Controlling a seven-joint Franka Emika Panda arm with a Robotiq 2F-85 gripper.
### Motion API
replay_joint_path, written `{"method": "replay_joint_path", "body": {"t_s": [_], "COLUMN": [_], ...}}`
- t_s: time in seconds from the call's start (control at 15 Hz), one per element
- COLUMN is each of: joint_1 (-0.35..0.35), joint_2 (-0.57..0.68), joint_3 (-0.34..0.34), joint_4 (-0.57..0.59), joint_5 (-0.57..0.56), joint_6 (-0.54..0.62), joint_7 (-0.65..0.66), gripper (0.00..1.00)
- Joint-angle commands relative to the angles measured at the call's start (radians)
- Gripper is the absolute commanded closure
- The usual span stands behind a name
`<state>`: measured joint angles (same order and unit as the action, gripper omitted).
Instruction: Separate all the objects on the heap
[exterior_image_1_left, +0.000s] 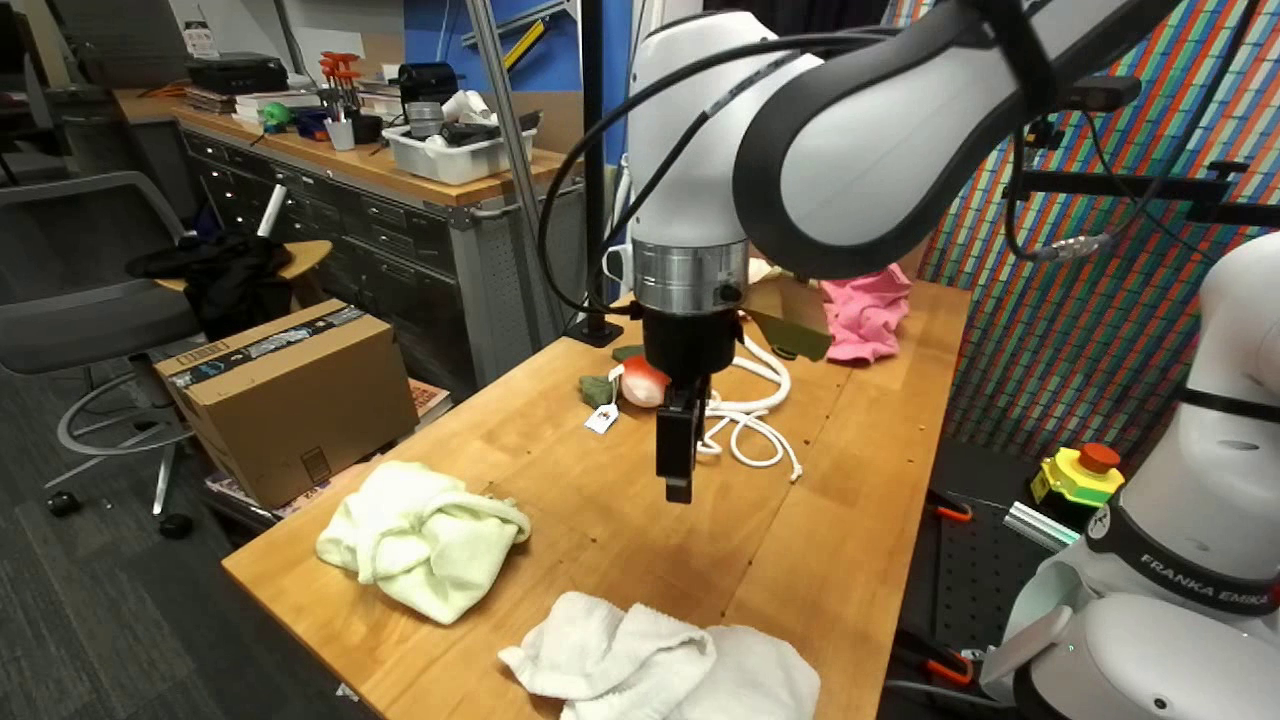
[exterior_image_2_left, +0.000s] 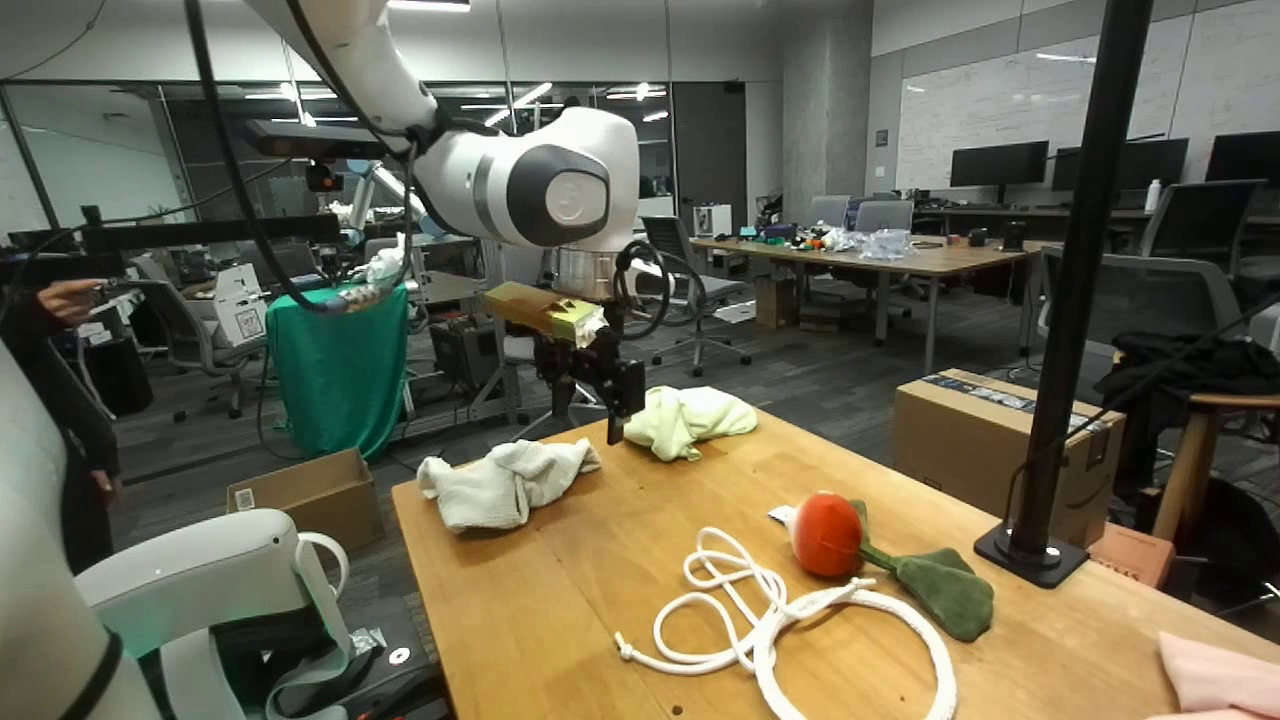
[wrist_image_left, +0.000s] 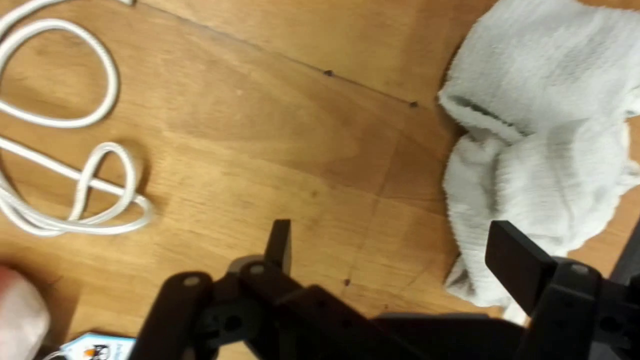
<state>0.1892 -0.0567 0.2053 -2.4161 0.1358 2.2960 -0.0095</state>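
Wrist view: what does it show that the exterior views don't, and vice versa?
Wrist view only: a downward look between the spread fingers onto the table.
Exterior views only: the pale green cloth, pink cloth, taped cardboard box, and the green leaves of the red toy.
Both: the white cloth, white cord and toy, each cut off at the wrist view's edge.

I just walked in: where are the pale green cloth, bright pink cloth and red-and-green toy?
Pale green cloth (exterior_image_1_left: 425, 545), in an exterior view: its folded middle.
Bright pink cloth (exterior_image_1_left: 865, 315), in an exterior view: its crumpled middle.
Red-and-green toy (exterior_image_2_left: 826, 535), in an exterior view: its round red body.
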Motion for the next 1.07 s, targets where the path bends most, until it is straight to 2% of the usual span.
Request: {"method": "replay_joint_path", "body": {"t_s": [0.0, 0.4, 0.87, 1.0], "joint_1": [-0.033, -0.078, -0.086, -0.082], "joint_2": [0.046, 0.103, 0.173, 0.198], "joint_3": [-0.027, -0.103, -0.212, -0.23], "joint_4": [-0.016, -0.028, 0.018, 0.038], "joint_5": [-0.148, -0.454, -0.912, -1.002], "joint_6": [0.127, 0.335, 0.407, 0.409], "joint_7": [0.123, 0.404, 0.854, 0.965], "gripper": [0.0, 0.0, 0.0, 0.0]}}
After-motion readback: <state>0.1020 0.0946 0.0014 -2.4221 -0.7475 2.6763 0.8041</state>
